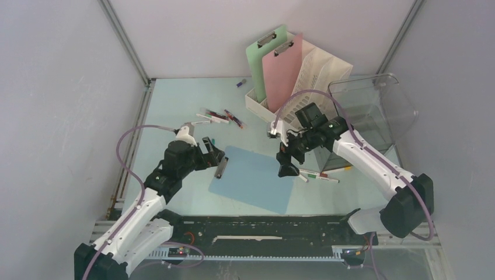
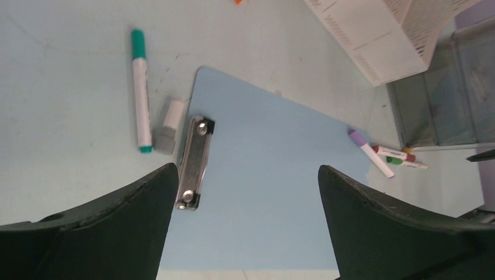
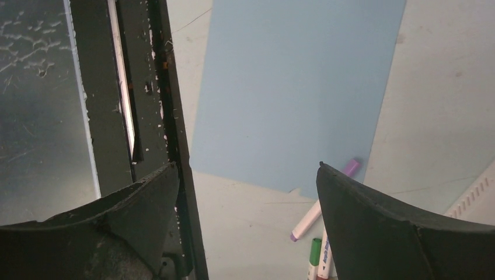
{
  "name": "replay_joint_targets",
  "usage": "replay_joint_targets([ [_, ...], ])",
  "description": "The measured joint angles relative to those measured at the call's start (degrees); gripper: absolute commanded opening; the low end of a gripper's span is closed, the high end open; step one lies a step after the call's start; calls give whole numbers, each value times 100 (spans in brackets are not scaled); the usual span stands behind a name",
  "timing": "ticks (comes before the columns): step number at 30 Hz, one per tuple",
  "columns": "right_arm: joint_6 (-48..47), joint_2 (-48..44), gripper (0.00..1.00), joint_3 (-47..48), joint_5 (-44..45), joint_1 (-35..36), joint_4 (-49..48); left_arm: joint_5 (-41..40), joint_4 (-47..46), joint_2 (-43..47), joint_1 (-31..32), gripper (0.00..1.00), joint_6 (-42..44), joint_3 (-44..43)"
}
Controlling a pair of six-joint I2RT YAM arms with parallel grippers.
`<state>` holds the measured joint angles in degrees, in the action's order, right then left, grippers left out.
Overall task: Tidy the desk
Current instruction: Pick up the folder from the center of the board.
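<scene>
Left gripper (image 1: 215, 156) stands wide open and empty, just over the metal clip (image 2: 195, 162) of the flat, darker blue rectangular clipboard (image 1: 257, 178) at frame centre. Right gripper (image 1: 281, 150), likewise spread and empty, hangs near the clipboard's upper right corner. Large smooth pale mint-blue desk (image 1: 175, 105) fills the middle of the overhead view.
</scene>
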<state>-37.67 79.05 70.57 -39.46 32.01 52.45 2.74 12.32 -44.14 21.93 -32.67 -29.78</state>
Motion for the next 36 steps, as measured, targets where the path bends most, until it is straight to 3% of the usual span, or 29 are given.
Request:
replay_joint_targets([
  [5, -109, 9, 94, -138, 11, 173, -50, -380, 588, -22, 140, 97, -118, 39],
  [10, -188, 210, 86, -254, 284, 599, -168, -785, 1261, -535, 404, 95, -240, -72],
  [19, -225, 542, 69, -824, 682, 981, -400, -815, 1329, -1106, 743, 74, -216, -72],
  [29, -146, 540, 67, -1139, 809, 981, -564, -1104, 1038, -2240, 1045, 51, 105, -566],
  [32, -144, 535, 67, -1139, 879, 981, -625, -1290, 938, -2463, 1314, 37, 142, -739],
  [36, -144, 452, 67, -1139, 966, 962, -667, -1488, 846, -2903, 1495, 33, 227, -957],
])
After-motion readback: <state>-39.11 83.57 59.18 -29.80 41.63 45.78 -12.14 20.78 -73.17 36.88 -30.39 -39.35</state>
